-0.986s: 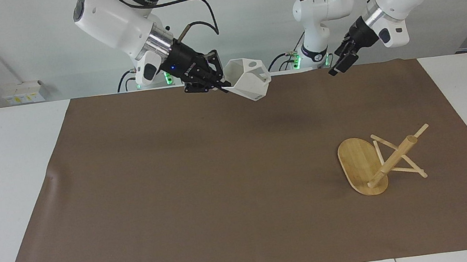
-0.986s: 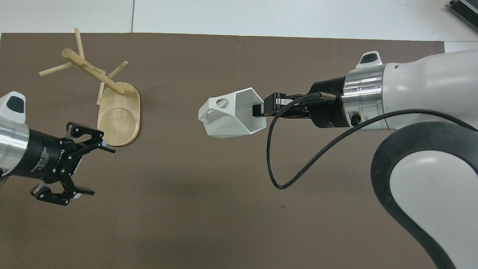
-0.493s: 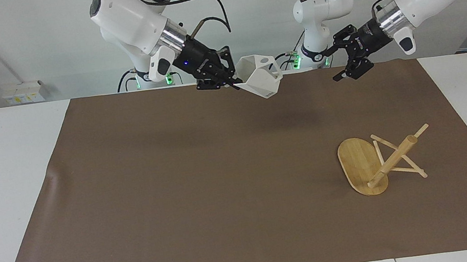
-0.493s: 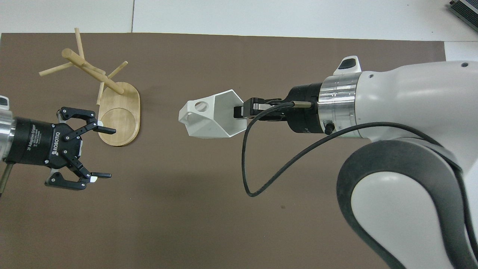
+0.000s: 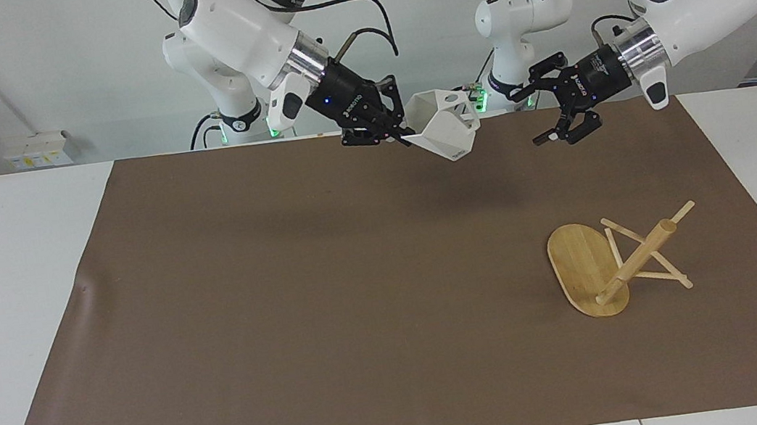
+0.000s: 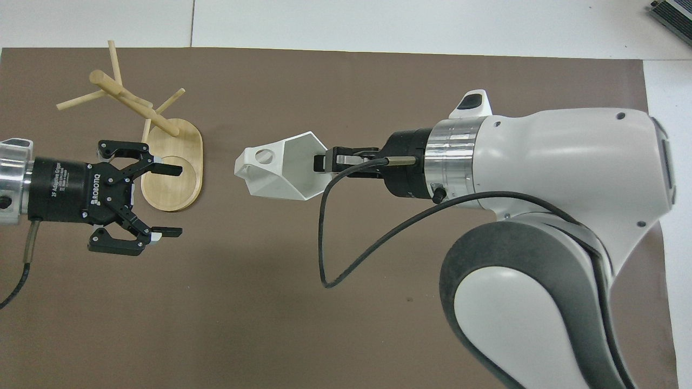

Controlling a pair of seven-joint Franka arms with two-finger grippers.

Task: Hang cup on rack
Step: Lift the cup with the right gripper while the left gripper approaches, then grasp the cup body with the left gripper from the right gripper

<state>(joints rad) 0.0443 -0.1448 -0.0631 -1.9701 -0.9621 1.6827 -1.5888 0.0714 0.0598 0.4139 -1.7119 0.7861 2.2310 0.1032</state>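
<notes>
A: Facing view first. Where's the cup?

B: The cup is in the air over the robots' edge of the brown mat, tilted, rim up and toward the right arm. The right gripper is clenched on its rim wall, one finger inside, one outside. Handle with the round hole points toward the left arm's end.

A: Left gripper?

B: The left gripper hangs in the air over the mat's robot-side edge, fingers spread wide, nothing in them. Clear gap between it and the cup.

A: Rack?

B: The rack stands upright on the mat toward the left arm's end, farther from the robots than both grippers. Its oval base lies flat, the post points straight up, pegs stick out above the mat. Nothing hangs on it.

A: Overhead view now.

B: Same cup, shown over the mat's middle, opening facing the right gripper, which pinches the rim. Black cable loops down from that wrist.

A: And the left one?

B: Left gripper released, fingers wide apart. The upper finger overlaps the rack's base in this view, but the facing view shows it raised, not touching. The rack post stands upright. White table shows past the mat's edge.
</notes>
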